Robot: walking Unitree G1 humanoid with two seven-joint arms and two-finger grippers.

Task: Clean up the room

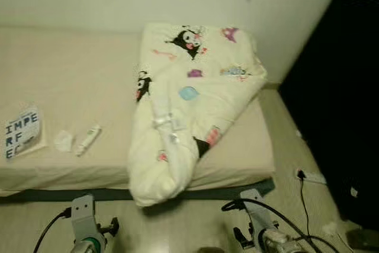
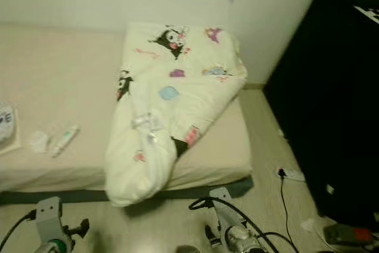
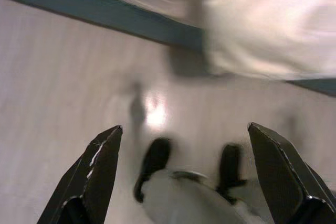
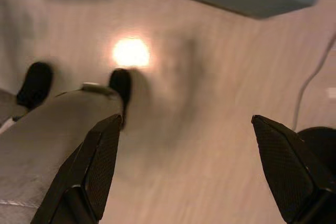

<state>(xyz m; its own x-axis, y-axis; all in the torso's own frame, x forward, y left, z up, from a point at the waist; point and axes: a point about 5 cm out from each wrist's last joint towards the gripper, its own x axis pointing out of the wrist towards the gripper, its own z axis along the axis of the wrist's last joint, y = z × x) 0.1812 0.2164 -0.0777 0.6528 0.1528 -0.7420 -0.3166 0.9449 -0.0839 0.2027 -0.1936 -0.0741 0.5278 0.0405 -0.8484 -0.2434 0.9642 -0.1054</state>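
A cream quilt (image 1: pixel 189 105) printed with cartoon figures lies crumpled across the right half of the bed (image 1: pixel 71 75), one end drooping over the front edge toward the floor. On the bed's left part lie a small tube (image 1: pixel 87 140), a crumpled white tissue (image 1: pixel 63 141) and a booklet with large letters (image 1: pixel 22 133). Both arms hang low in front of the bed, over the floor. My left gripper (image 3: pixel 194 150) is open above bare floor, and my right gripper (image 4: pixel 184 140) is open too, holding nothing.
A dark tall cabinet (image 1: pixel 337 87) stands to the right of the bed. A power strip and cable (image 1: pixel 308 177) lie on the floor at its foot. The bed's dark base (image 1: pixel 71 194) runs just ahead of my arms. A wall rises behind the bed.
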